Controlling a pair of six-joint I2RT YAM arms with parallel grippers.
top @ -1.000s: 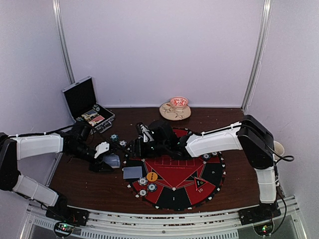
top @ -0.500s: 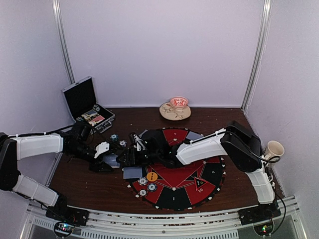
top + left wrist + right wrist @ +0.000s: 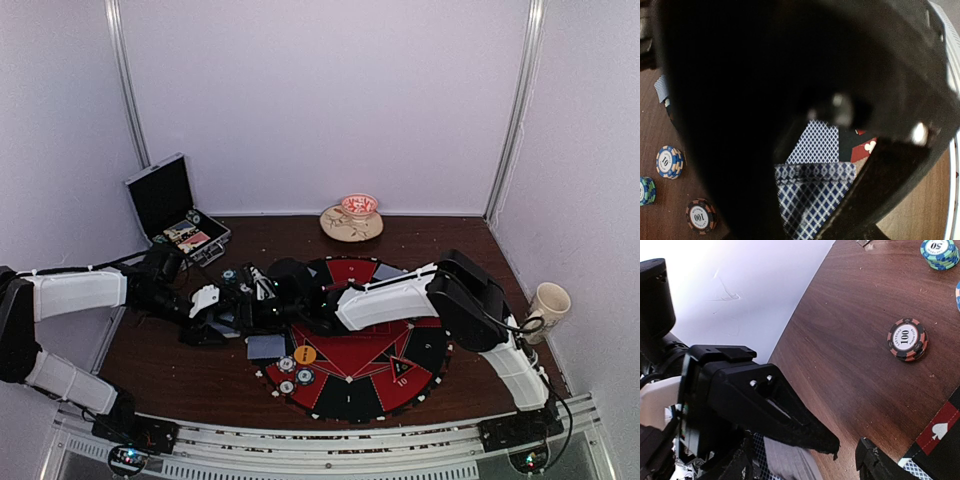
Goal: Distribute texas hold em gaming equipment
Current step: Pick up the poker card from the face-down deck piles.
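Two low outstretched arms [image 3: 80, 290]: left end effector [image 3: 216, 324] clamped on playing cards [image 3: 810, 200], right end effector [image 3: 806, 456] apart beside.

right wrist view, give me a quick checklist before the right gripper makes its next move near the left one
1. The right gripper has reached the left gripper: ok, they meet just left of the mat.
2. Cards at the left gripper: ok, blue-diamond cards show between dark fingers. Whether they are clamped: cannot tell.
3. Right jaws set around a card: cannot tell, its fingertips barely show.
4. 100 chip out of the way: ok, it lies alone on bare wood.
5. Left wrist camera sees clearly: not ok, a dark body fills most of it.
6. Single card on the mat's left edge: ok, flat and apart from both grippers.
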